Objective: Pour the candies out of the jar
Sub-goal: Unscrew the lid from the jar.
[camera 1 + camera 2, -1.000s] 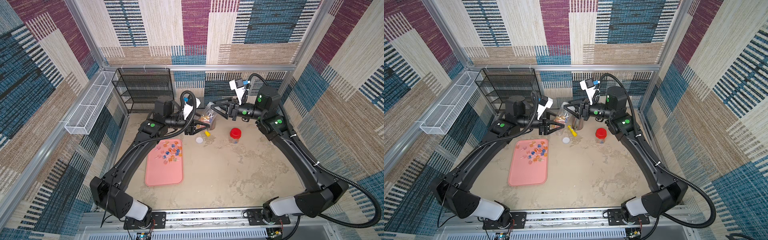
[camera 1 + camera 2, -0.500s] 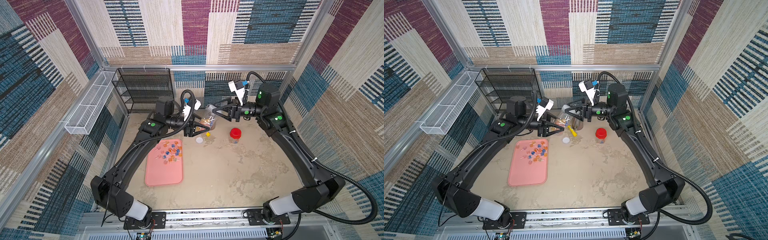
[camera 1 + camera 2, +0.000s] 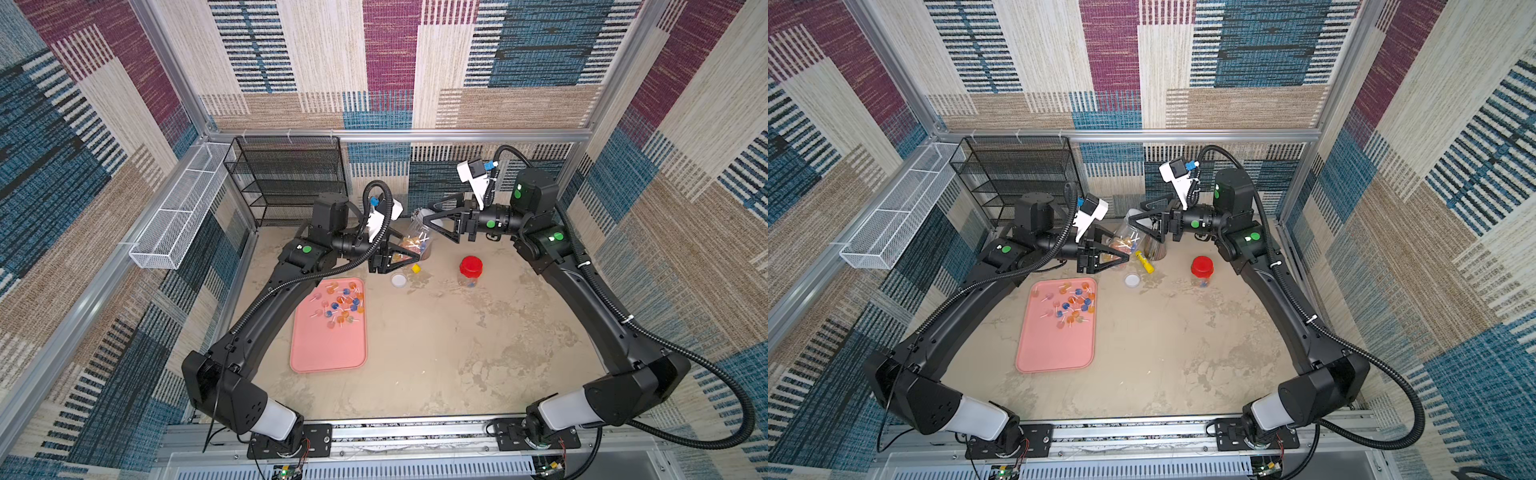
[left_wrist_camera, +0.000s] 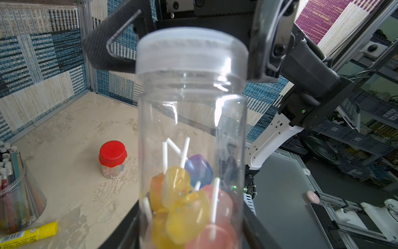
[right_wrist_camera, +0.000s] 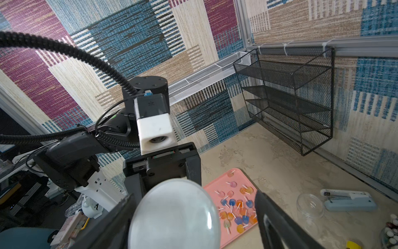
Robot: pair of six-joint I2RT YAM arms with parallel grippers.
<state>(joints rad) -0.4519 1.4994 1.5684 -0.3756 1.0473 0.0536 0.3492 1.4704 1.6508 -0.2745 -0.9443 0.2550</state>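
Many candies already lie on the pink tray. More sit inside the clear jar, its lid on, gripped off the table by the clenched left fingers. The right fingers stand spread either side of the lid (apparently not touching). A yellow glue stick carries an unreadable label.

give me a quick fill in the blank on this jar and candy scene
1. The left gripper grips a clear jar whose lid is still ____.
2. The right gripper has its jaws ____ on either side of that lid.
3. Loose candies lie on a ____ tray.
4. The small jar standing apart has a ____ cap.
Missing words: on; open; pink; red.
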